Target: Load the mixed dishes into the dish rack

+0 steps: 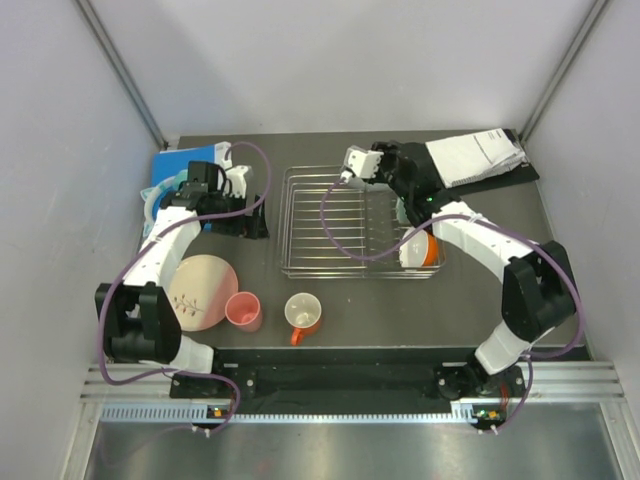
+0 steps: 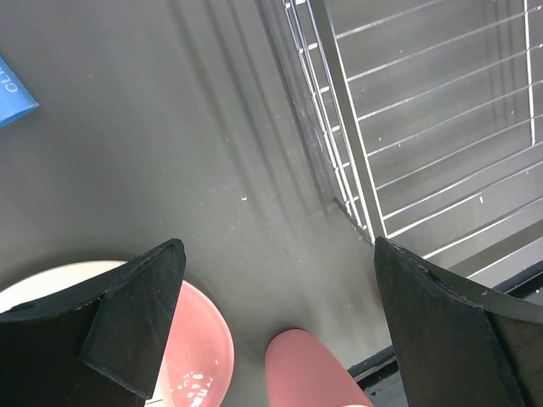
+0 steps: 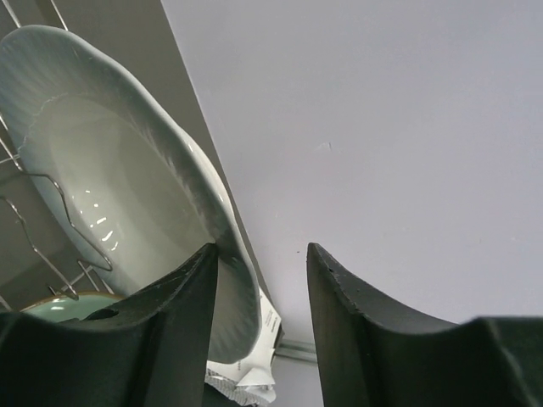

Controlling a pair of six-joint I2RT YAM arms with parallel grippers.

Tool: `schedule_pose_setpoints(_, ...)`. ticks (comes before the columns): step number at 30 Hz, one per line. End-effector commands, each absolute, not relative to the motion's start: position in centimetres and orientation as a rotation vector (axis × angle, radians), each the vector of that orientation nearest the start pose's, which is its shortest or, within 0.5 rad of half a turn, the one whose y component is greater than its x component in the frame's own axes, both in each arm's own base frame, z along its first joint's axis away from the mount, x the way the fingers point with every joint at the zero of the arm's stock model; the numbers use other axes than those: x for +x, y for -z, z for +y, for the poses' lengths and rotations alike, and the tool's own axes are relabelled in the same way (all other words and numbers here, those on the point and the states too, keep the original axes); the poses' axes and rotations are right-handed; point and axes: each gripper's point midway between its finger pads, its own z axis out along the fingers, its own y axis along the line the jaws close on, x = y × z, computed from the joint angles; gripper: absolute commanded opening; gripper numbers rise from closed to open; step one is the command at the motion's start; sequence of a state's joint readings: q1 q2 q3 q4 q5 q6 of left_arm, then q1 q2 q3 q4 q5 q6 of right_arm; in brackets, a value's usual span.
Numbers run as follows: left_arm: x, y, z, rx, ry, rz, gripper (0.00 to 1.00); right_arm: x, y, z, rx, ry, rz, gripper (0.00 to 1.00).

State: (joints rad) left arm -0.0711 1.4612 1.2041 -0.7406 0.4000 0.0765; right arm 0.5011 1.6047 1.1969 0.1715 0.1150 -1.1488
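Observation:
The dish rack [image 1: 340, 215] stands mid-table. Inside it a white shallow bowl [image 3: 119, 186] stands on edge, its rim between the fingers of my part-open right gripper [image 3: 259, 254]; the left finger touches it and the right one stands off. A mint-green bowl [image 3: 64, 307] peeks from below. An orange white-lined bowl [image 1: 425, 250] sits at the rack's right end. The cream-and-pink plate [image 1: 200, 290], pink cup [image 1: 243, 310] and orange mug [image 1: 303, 313] rest on the table. My left gripper [image 2: 280, 322] hangs wide open over bare table, between the plate [image 2: 195, 339] and the rack [image 2: 356, 170].
A blue book [image 1: 185, 165] lies at the back left, behind the left arm. White papers on a black board [image 1: 480, 155] lie at the back right. Grey walls close the table on three sides.

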Motion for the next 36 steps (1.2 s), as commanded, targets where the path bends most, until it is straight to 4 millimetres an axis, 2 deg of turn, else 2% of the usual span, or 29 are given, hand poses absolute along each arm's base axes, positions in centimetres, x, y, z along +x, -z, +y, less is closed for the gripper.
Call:
schedule_pose_setpoints(1,33.1,-16.0,-9.1,0.346,0.506,2.459,0.97,49.7,-35.5,19.3,-1.04,0.632,1.162,0.47)
schedule_pose_setpoints(3,33.1,-16.0,-8.9,0.345,0.499,2.457,0.97,49.5,-36.3,19.5,-1.007,0.604,1.166,0.48)
schedule_pose_setpoints(6,32.9,-15.8,-8.9,0.35,0.492,2.458,0.97,48.7,-35.8,19.6,-1.037,0.581,1.185,0.49)
schedule_pose_setpoints(7,32.8,-15.7,-8.9,0.352,0.491,2.459,0.97,48.3,-34.8,19.7,-1.058,0.574,1.197,0.5)
schedule_pose_setpoints(8,32.9,-15.7,-8.8,0.346,0.492,2.462,0.97,47.9,-34.4,19.7,-1.069,0.566,1.208,0.5)
schedule_pose_setpoints(9,32.9,-15.6,-8.9,0.348,0.493,2.462,0.97,47.1,-35.2,19.5,-1.05,0.55,1.202,0.5)
schedule_pose_setpoints(11,32.9,-15.4,-8.9,0.346,0.496,2.463,0.97,46.1,-34.2,19.5,-1.038,0.502,1.235,0.52)
schedule_pose_setpoints(12,32.9,-15.4,-8.9,0.345,0.497,2.464,0.97,45.3,-34.9,19.2,-1.022,0.487,1.232,0.52)
schedule_pose_setpoints(14,33.0,-15.5,-9.0,0.345,0.505,2.463,0.97,44.3,-33.9,19.2,-1.036,0.458,1.254,0.55)
schedule_pose_setpoints(15,33.1,-15.6,-9.1,0.344,0.507,2.46,0.97,43.6,-34.6,18.8,-1.028,0.457,1.245,0.55)
schedule_pose_setpoints(16,33.2,-15.7,-9.1,0.343,0.509,2.457,0.97,43.3,-34.0,18.9,-1.04,0.457,1.252,0.55)
schedule_pose_setpoints(19,33.4,-16.1,-9.3,0.336,0.519,2.45,0.96,42.3,-34.1,18.4,-1.036,0.447,1.269,0.56)
schedule_pose_setpoints(29,33.4,-16.5,-9.0,0.338,0.497,2.449,0.96,39.3,-36.4,18.1,-0.964,0.361,1.259,0.56)
schedule_pose_setpoints(32,33.3,-16.6,-8.8,0.34,0.483,2.449,0.96,38.0,-37.0,18.6,-0.939,0.314,1.251,0.55)
schedule_pose_setpoints(33,33.3,-16.7,-8.6,0.34,0.47,2.447,0.97,37.3,-36.9,19.4,-0.942,0.285,1.243,0.54)
schedule_pose_setpoints(35,32.8,-16.8,-8.3,0.345,0.448,2.462,0.96,36.0,-37.9,19.9,-0.875,0.223,1.24,0.52)
schedule_pose_setpoints(36,32.9,-17.4,-7.7,0.336,0.414,2.454,0.96,34.9,-38.2,21.3,-0.863,0.164,1.237,0.52)
